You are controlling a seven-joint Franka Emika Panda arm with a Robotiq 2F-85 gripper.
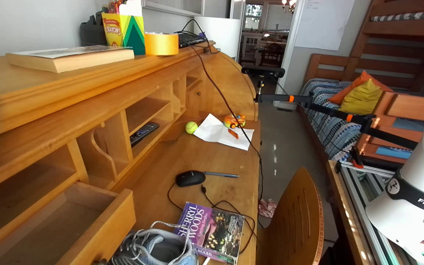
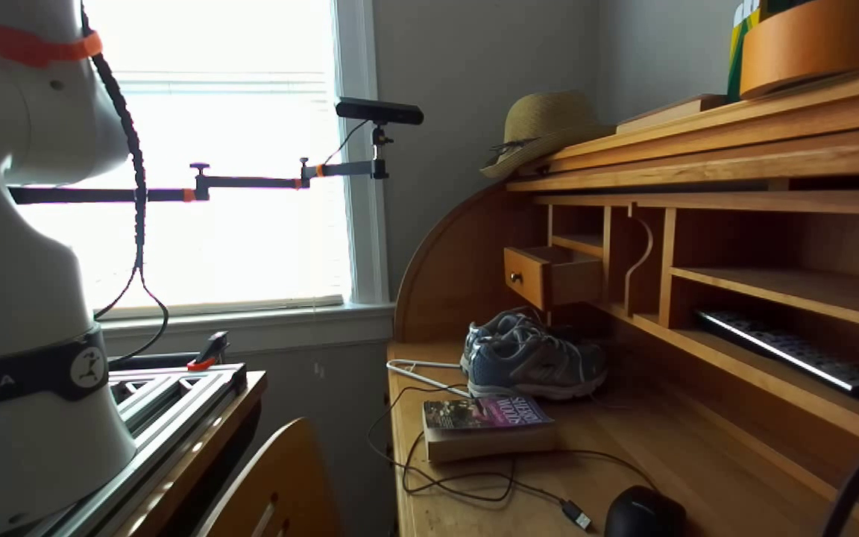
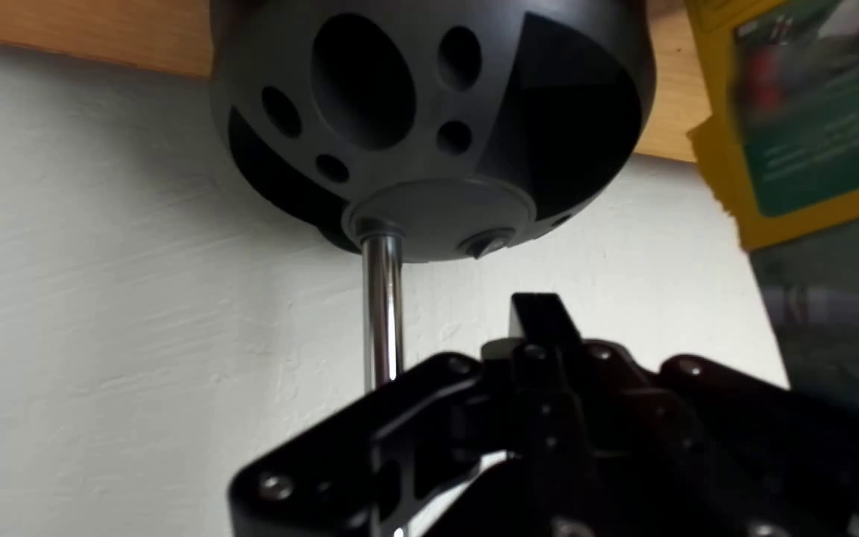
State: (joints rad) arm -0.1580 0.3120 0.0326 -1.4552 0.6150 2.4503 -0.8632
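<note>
Perforated holder (image 3: 429, 168) is cropped, rod (image 3: 382, 313) partly behind the end effector (image 3: 537, 324)

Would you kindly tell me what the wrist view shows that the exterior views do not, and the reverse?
Only the wrist view shows the gripper, the shiny rod and the round holes in the dark holder.

Only the exterior views show the mouse, the purple paperback, a gray shoe and the open drawer.

All share what seems the crayon box, the wall and the wooden desk; the holder seems partly visible in an exterior view.
</note>
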